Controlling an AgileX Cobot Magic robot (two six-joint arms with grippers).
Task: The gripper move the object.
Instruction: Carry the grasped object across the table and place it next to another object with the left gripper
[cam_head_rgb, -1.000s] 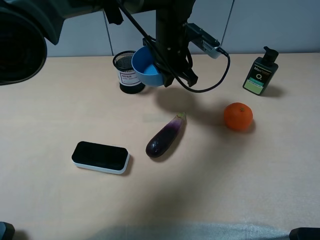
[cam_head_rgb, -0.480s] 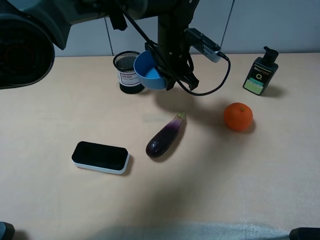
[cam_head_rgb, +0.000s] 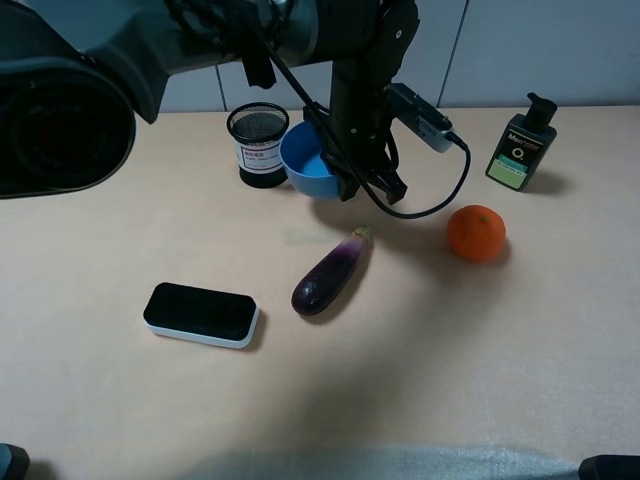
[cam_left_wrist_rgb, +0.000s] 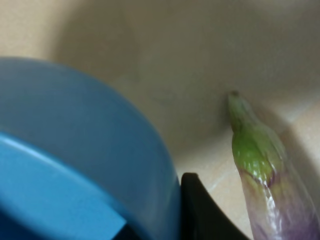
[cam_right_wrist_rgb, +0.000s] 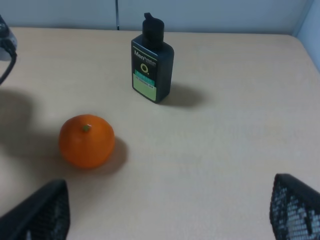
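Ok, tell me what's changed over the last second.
The left gripper, still clamped on the blue bowl, has carried it lower and rightward in the high view, from beside the mesh cup toward the eggplant. Nothing was let go. The mesh cup, eggplant, orange, bottle and black device stayed put.

The dark pump bottle reads "Men", seemingly with a "Q".

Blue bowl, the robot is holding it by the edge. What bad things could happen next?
The left end effector pinches the small round blue plastic bowl only at one side of its rim, so it might slip or tip. The black mesh pen cup stands just beside it and could get knocked. The purple eggplant lies close by; a low move might bump it.
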